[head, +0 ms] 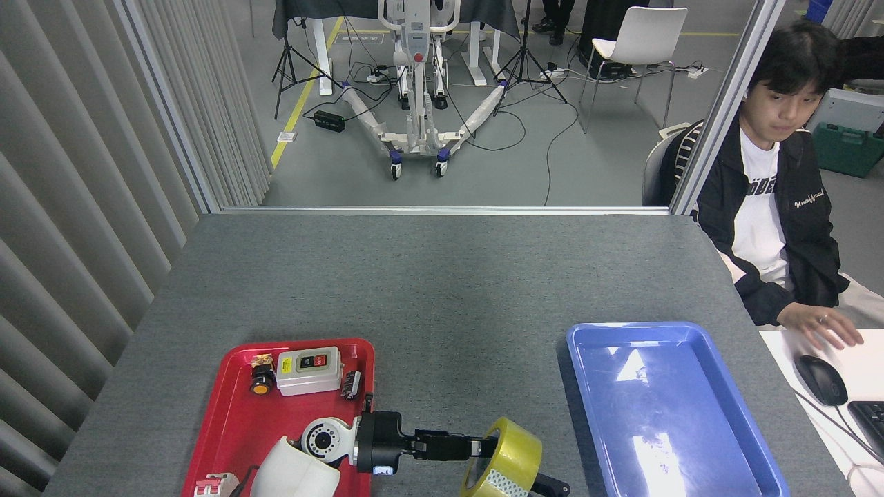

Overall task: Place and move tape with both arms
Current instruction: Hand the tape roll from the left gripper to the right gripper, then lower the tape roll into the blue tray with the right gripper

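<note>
Sitting in red tray [235, 414]: grey switch box [309, 370]; blue tray [670, 414] empty.

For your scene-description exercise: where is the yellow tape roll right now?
In the head view, the tape sits bottom centre, held by the right tool over the grey table, between the red tray and the blue tray.

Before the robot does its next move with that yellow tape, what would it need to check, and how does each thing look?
1. Right gripper holds the tape: ok, closed on its edge.
2. Tape off the red tray: ok.
3. Left gripper clear of the tape: not yet, fingers still at the core.
4. Blue tray free of things: ok.
5. Person's hand away from the trays: ok.
</note>
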Tool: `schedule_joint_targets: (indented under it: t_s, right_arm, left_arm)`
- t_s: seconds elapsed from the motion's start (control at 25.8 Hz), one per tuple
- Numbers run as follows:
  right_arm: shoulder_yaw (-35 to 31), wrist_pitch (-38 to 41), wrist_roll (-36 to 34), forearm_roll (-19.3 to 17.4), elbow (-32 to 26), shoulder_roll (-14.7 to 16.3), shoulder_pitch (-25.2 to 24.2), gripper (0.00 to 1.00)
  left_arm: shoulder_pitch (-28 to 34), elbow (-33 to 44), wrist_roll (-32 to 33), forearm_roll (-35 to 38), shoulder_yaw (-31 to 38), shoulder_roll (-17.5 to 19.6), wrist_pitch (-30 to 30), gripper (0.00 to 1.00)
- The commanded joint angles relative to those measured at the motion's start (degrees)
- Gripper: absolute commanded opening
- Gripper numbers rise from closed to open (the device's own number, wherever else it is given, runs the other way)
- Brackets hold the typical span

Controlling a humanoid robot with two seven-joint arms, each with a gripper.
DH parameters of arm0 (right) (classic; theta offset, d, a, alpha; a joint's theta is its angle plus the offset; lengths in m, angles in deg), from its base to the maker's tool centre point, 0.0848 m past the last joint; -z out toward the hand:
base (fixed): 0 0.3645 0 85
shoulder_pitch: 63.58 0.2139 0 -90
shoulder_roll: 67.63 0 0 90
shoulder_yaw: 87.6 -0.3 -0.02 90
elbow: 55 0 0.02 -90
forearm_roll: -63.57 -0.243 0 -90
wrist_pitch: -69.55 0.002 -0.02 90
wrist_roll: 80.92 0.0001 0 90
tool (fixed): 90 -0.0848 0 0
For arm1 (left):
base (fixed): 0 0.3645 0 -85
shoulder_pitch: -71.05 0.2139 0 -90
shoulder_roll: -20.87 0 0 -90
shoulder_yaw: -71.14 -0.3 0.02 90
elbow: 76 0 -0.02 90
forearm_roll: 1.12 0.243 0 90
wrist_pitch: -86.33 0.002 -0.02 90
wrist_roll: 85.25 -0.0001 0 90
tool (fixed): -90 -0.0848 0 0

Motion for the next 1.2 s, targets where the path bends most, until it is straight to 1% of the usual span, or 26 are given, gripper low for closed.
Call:
schedule_joint_targets:
  t_s: [0.0, 0.04, 0.27, 0.39, 0.43, 0.46, 0.5, 0.58, 0.62, 0.66, 0.74, 0.77, 0.85, 0.89, 0.97, 1.01, 1.05, 1.12, 1.16]
  right_arm:
    - [-0.9, -0.1, 0.0, 0.0, -0.2, 0.3, -0.2, 0.00]
    - [-1.4, -0.1, 0.0, -0.1, -0.2, 0.3, -0.3, 0.00]
    - [-6.0, -0.1, -0.1, -0.4, -0.1, 1.6, -0.9, 0.00]
    - [-10.3, -0.1, 0.0, -0.7, 0.2, 2.2, -1.2, 0.00]
    - [-11.9, -0.1, 0.1, -0.7, 0.5, 2.3, -1.2, 0.00]
    - [-13.4, -0.1, 0.2, -0.7, 1.0, 2.5, -1.0, 0.00]
    - [-14.7, -0.1, 0.9, -0.7, 1.5, 2.5, -0.8, 0.00]
    - [-16.0, -0.1, 6.0, -0.8, 2.5, 2.6, -0.1, 0.00]
    - [-16.0, -0.1, 8.4, -1.4, 3.0, 2.7, 0.4, 0.00]
    - [-16.0, -0.6, 10.4, -2.8, 3.1, 3.1, 1.7, 0.00]
    - [-15.4, -12.9, 13.3, -5.8, 3.2, 3.5, 3.9, 0.00]
    - [-15.2, -20.4, 15.5, -6.5, 3.3, 3.8, 4.6, 0.00]
    - [-13.5, -32.4, 21.3, -7.1, 3.4, 5.9, 7.1, 0.00]
    - [-11.9, -35.7, 23.5, -7.7, 4.1, 7.2, 8.4, 0.00]
    - [-10.1, -40.7, 26.4, -11.2, 5.8, 8.9, 10.4, 0.00]
    - [-9.9, -42.8, 27.3, -12.4, 6.2, 9.4, 11.2, 0.00]
    - [-9.7, -44.5, 28.8, -13.1, 6.4, 10.0, 12.2, 0.00]
    - [-9.6, -46.3, 33.4, -13.5, 7.6, 11.3, 14.3, 0.00]
    - [-9.2, -47.2, 36.5, -14.2, 8.1, 11.9, 15.5, 0.00]
  left_arm:
    - [-0.4, -0.1, 0.0, 0.0, 0.0, 0.6, -0.2, 0.93]
    - [-1.0, 0.0, 0.0, 0.0, 0.0, 0.7, -0.2, 0.99]
    - [-3.4, 0.4, 0.0, -0.1, 0.6, 3.2, -0.2, 0.99]
    - [-4.1, 1.2, -0.5, -0.1, 2.7, 7.2, -0.2, 0.99]
    - [-3.9, 2.6, -1.2, 0.1, 3.0, 8.2, -0.2, 0.99]
    - [-3.5, 4.6, -2.7, 0.5, 3.2, 9.6, -0.2, 0.96]
    - [-2.9, 6.6, -4.8, 1.4, 3.1, 11.5, -0.2, 0.92]
    - [-0.2, 11.9, -10.5, 4.9, 3.1, 15.4, 0.4, 0.90]
    - [1.9, 15.8, -14.3, 7.9, 3.1, 17.5, 4.1, 0.88]
    - [3.9, 20.4, -18.5, 12.1, 3.1, 19.7, 8.4, 0.88]
    - [8.4, 29.9, -27.7, 22.1, 3.0, 23.1, 17.6, 0.88]
    - [11.7, 34.8, -33.0, 27.4, 3.0, 23.8, 22.1, 0.88]
    - [18.6, 42.7, -45.2, 37.5, 3.1, 23.7, 29.4, 0.88]
    - [21.2, 45.0, -51.6, 42.0, 3.0, 23.3, 31.9, 0.89]
    - [24.4, 46.8, -61.5, 49.8, 2.8, 21.7, 34.6, 0.90]
    - [25.7, 46.9, -64.6, 52.5, 2.8, 20.6, 35.2, 0.90]
    - [26.8, 46.6, -66.0, 54.9, 2.9, 19.3, 35.6, 0.90]
    - [27.6, 45.8, -66.3, 59.5, 3.3, 17.5, 36.5, 0.89]
    - [28.4, 45.8, -66.8, 62.4, 3.5, 16.9, 38.3, 0.89]
